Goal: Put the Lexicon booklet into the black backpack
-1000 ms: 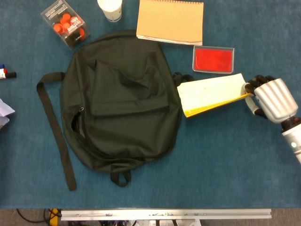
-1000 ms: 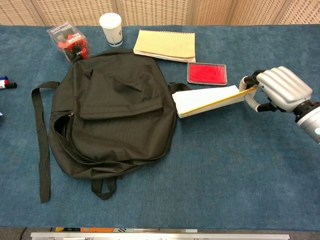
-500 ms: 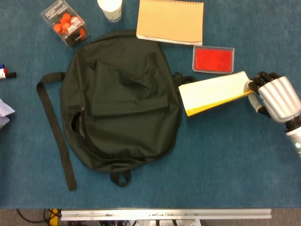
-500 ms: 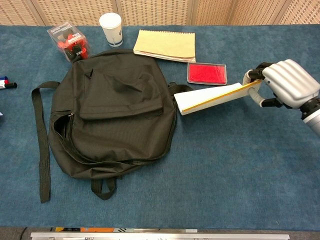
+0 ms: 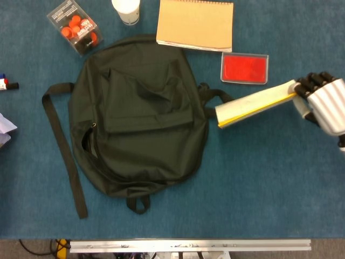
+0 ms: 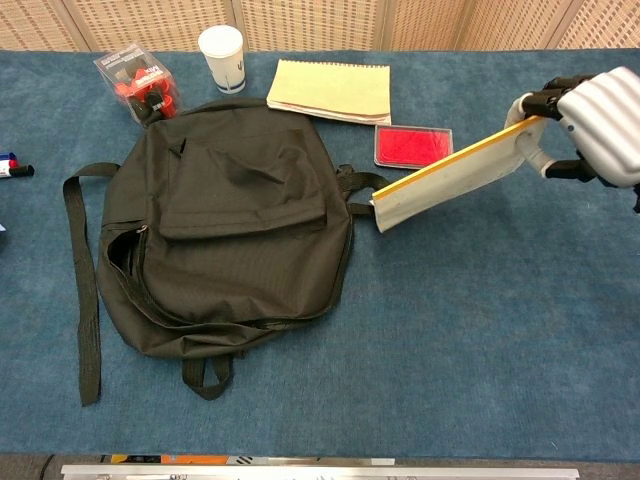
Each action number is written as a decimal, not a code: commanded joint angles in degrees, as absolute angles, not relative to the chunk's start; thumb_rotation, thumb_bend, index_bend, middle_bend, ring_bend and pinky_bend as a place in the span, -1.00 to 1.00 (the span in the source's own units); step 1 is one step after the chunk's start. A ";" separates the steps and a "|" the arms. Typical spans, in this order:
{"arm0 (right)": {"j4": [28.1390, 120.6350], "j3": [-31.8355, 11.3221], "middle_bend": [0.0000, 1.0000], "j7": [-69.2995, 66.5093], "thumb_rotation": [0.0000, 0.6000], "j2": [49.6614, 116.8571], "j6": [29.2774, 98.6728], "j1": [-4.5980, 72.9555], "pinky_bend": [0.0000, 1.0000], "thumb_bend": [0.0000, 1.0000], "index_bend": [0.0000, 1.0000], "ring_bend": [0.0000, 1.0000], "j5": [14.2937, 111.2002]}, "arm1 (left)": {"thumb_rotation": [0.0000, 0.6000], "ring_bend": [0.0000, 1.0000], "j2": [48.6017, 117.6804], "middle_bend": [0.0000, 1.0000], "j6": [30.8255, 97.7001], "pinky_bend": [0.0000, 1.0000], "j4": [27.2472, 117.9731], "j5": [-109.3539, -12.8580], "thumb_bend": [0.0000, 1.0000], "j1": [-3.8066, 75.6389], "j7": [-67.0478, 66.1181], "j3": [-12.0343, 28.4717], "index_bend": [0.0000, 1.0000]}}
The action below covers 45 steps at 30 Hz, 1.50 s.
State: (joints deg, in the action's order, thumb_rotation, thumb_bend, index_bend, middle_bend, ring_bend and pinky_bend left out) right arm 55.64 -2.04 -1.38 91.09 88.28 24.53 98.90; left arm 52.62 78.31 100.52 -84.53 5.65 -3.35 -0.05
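Right hand point(image 6: 595, 125) grips the booklet point(image 6: 448, 176) by its right end, fingers closed around the edge; the booklet slopes down to the left, its low end just beside the right edge of the black backpack point(image 6: 228, 225). Backpack lies flat at left centre of the blue table point(image 6: 480, 350). A red case point(image 6: 413, 147) sits just beyond the booklet.

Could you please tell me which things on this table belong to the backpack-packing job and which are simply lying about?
Job in hand:
- cream, yellow-edged Lexicon booklet, lifted at one end
- black fabric backpack, lying flat
- right hand, holding the booklet's far end

Lying about:
- tan spiral notepad
- flat red case
- white paper cup
- clear box of orange pieces
- markers at the table's left edge
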 commanded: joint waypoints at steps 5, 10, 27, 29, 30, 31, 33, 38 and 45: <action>65.74 -4.34 0.41 0.17 1.00 84.04 90.57 24.33 0.20 -1.00 0.34 0.02 98.39 | 1.00 -0.63 51.11 -0.71 73.96 -0.94 100.37 -88.44 -0.56 9.48 -2.50 -0.42 -0.54; 74.07 -5.35 0.42 4.29 1.00 77.66 91.27 23.90 0.21 -1.00 0.35 0.03 98.69 | 1.00 -0.63 52.04 -0.71 71.95 -0.94 97.71 -93.49 -0.56 12.42 -1.96 -1.01 -0.54; 83.12 -10.24 0.42 8.98 1.00 68.38 93.25 20.88 0.21 -1.00 0.36 0.04 93.44 | 1.00 -0.63 57.95 -0.71 64.06 -0.94 90.76 -109.85 -0.56 21.89 0.46 -7.04 -0.62; 83.40 -10.35 0.42 9.17 1.00 68.00 93.36 20.53 0.21 -1.00 0.36 0.04 93.21 | 1.00 -0.63 59.53 -0.71 62.73 -0.94 90.21 -110.54 -0.56 23.17 0.04 -7.19 -0.63; 83.49 -10.35 0.42 9.24 1.00 67.81 93.43 20.39 0.21 -1.00 0.36 0.04 93.23 | 1.00 -0.63 60.28 -0.71 62.28 -0.94 89.98 -110.67 -0.56 23.62 -0.17 -7.20 -0.63; 83.68 -10.31 0.42 9.27 1.00 67.58 93.50 20.16 0.21 -1.00 0.36 0.03 93.24 | 1.00 -0.63 61.30 -0.71 61.63 -0.94 89.65 -110.88 -0.56 24.26 -0.48 -7.20 -0.64; 83.86 -10.27 0.42 9.35 1.00 67.29 93.62 19.85 0.21 -1.00 0.36 0.04 93.25 | 1.00 -0.63 62.84 -0.71 60.83 -0.94 89.27 -111.15 -0.56 25.15 -0.75 -7.24 -0.65; 83.99 -10.03 0.42 9.20 1.00 66.97 93.79 19.09 0.21 -1.00 0.36 0.04 93.31 | 1.00 -0.63 66.89 -0.71 58.03 -0.94 88.01 -111.06 -0.56 27.47 -2.07 -7.32 -0.66; 83.54 -10.05 0.42 8.49 1.00 66.84 93.92 18.37 0.21 -1.00 0.36 0.04 93.16 | 1.00 -0.63 70.60 -0.71 54.74 -0.94 87.36 -108.36 -0.56 29.48 -5.12 -6.74 -0.66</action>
State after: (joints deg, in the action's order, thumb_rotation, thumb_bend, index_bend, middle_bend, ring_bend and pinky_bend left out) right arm 83.61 -10.03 8.53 66.85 93.88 18.43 93.18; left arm 70.19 55.12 87.41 -108.78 29.14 -4.70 -6.87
